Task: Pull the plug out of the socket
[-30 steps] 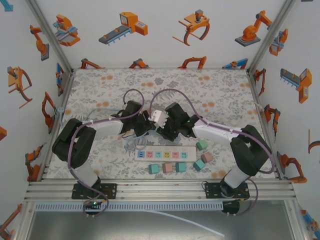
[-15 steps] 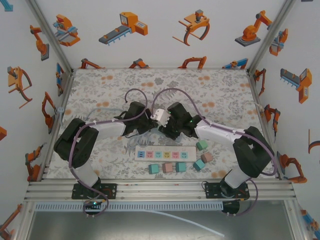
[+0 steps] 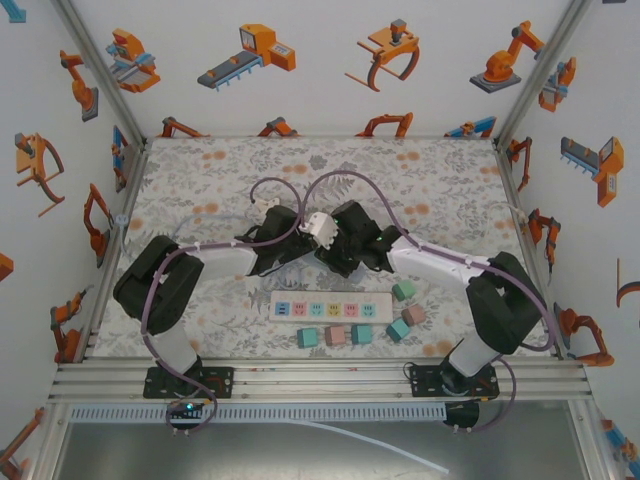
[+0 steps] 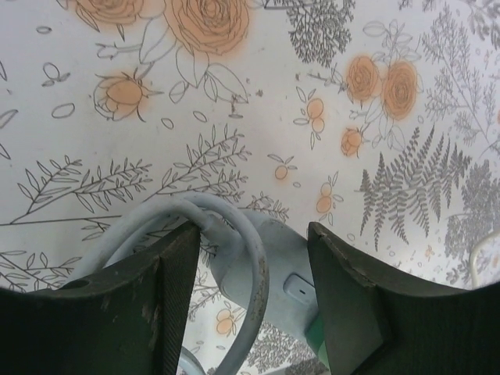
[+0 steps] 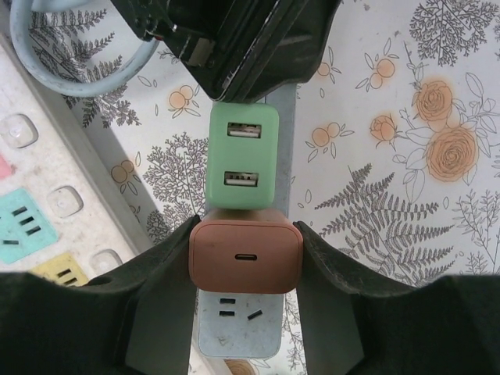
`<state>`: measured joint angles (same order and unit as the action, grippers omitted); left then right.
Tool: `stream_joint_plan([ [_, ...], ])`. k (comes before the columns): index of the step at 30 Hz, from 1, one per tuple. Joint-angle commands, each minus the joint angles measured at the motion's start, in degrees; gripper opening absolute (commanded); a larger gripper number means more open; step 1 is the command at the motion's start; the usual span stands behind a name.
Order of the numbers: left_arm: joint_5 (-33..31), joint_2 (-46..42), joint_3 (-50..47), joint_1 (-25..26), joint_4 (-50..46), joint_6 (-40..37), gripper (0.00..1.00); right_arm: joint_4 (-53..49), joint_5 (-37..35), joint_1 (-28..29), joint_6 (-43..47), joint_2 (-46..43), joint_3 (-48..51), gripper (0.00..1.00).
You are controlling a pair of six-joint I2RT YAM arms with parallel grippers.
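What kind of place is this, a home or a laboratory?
Probably a robot laboratory cell: aluminium frame, walls printed with robot drawings, and a flowered table with a power strip.

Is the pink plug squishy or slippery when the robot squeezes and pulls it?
Probably hard, not squishy: the pink plug looks boxy and undented between the right gripper's fingers. Its smooth shell might slip in a hard pull, though the left gripper grips the socket.

Desk [image 3: 200, 170] under floral cloth; white walls [image 3: 320, 100] carry orange robot stickers [image 3: 250, 55]; aluminium rails [image 3: 320, 378] along near edge.
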<state>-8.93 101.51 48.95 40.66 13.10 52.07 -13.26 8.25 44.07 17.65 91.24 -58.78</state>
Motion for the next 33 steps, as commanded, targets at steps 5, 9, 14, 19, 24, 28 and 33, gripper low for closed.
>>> stream_joint_plan([
  [5,-10.1,14.0,-9.9,0.5,-28.5,-6.6,0.57,5.3,-0.2,0.2,3.6,-2.5,-4.1,0.05],
  [9,-10.9,13.8,-11.0,1.0,-26.7,-7.4,0.57,4.4,1.5,-0.5,2.0,-4.5,-3.5,0.06],
  [14,-7.7,9.5,-12.1,1.3,-24.6,-8.0,0.57,11.0,4.3,-2.9,-1.4,-6.1,1.5,0.05],
  [19,-4.8,-2.9,-9.7,1.3,-29.5,-10.2,0.72,13.2,5.7,-2.9,2.6,-4.2,6.2,0.05],
  [24,-2.6,-15.3,-6.1,-0.1,-35.8,-10.7,0.80,14.6,8.3,-2.9,4.4,-0.9,7.4,0.05],
  [28,2.8,-23.7,-5.7,-3.0,-37.8,-9.9,0.81,16.3,10.4,-2.8,4.1,0.9,6.9,0.06],
  [33,12.3,-31.6,-8.5,-3.7,-30.5,-17.4,0.79,14.6,11.1,-2.5,3.8,3.7,3.8,0.06],
])
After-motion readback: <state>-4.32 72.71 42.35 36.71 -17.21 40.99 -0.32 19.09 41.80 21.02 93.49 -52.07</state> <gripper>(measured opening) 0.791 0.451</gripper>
